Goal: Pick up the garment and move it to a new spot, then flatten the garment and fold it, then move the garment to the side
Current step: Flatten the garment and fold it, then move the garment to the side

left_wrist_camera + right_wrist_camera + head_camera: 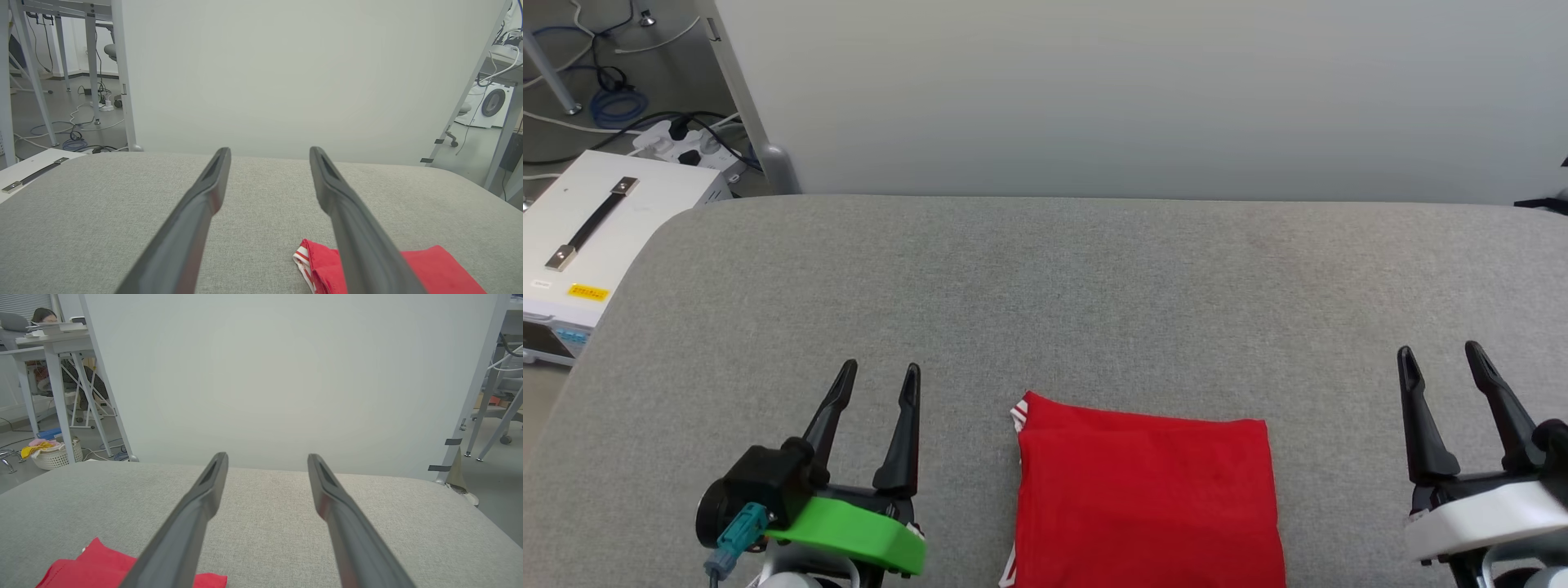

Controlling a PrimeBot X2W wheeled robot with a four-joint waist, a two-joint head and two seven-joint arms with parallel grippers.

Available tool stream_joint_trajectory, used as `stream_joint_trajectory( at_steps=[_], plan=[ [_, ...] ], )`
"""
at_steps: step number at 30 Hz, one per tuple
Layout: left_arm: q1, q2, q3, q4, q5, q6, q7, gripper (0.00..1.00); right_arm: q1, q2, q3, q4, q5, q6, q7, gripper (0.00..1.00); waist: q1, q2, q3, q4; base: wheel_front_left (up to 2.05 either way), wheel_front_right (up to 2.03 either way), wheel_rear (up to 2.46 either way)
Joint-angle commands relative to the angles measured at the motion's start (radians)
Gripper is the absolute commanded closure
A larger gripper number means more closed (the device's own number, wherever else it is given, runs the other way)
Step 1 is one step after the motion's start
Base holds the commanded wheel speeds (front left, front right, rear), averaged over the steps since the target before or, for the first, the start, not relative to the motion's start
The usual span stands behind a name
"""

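Looking from the head, the red shirt (1147, 498) lies folded into a flat rectangle at the middle of the near side of the grey table (1045, 286), with some striped trim showing at its left corners. The left claw (881, 367) is over the table's near left part, its fingers spread apart and empty. The right claw (1439, 349) is over the table's near right part, also spread and empty. From the left wrist, the spread fingers (204, 192) point across the table, and the shirt's striped corner lies on the table. From the right wrist, the fingers (327, 490) are again wide apart above the table, where a red corner of the shirt rests.
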Motion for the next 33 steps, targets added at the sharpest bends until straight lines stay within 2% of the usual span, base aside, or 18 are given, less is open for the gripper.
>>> stream_joint_trajectory(
  at_steps=[1, 6, 23, 28, 33],
  plan=[
    [0.018, -0.013, 0.009, -0.002, 0.015, -0.011, -0.006, 0.00, 0.023, 0.018, -0.009, -0.012, -0.012, -0.001, -0.014, 0.00, 0.0000, 0.0000, 0.000, 0.001, 0.00, 0.00, 0.00],
    [0.032, -0.038, 0.032, 0.011, 0.047, -0.032, -0.006, 0.00, 0.061, 0.060, -0.023, -0.010, -0.029, -0.001, -0.030, 0.00, 0.0000, 0.0000, 0.003, 0.004, 0.00, 0.00, 0.00],
    [0.033, -0.074, 0.058, 0.029, 0.108, -0.058, -0.006, 0.00, 0.056, 0.052, -0.005, 0.043, -0.028, -0.001, -0.034, 0.00, 0.0000, 0.0000, 0.007, 0.024, 0.00, 0.00, 0.00],
    [0.027, -0.078, 0.056, 0.031, 0.112, -0.060, -0.006, 0.00, 0.051, 0.034, 0.035, 0.050, -0.010, -0.001, 0.089, 0.00, 0.0000, 0.0000, 0.022, 0.033, 0.00, 0.00, 0.00],
    [0.013, -0.080, 0.050, 0.036, 0.112, -0.061, -0.006, 0.00, 0.044, 0.032, 0.074, 0.062, 0.029, -0.001, 0.330, 0.00, 0.0000, 0.0000, 0.047, 0.044, 0.00, 0.00, 0.00]
  ],
)
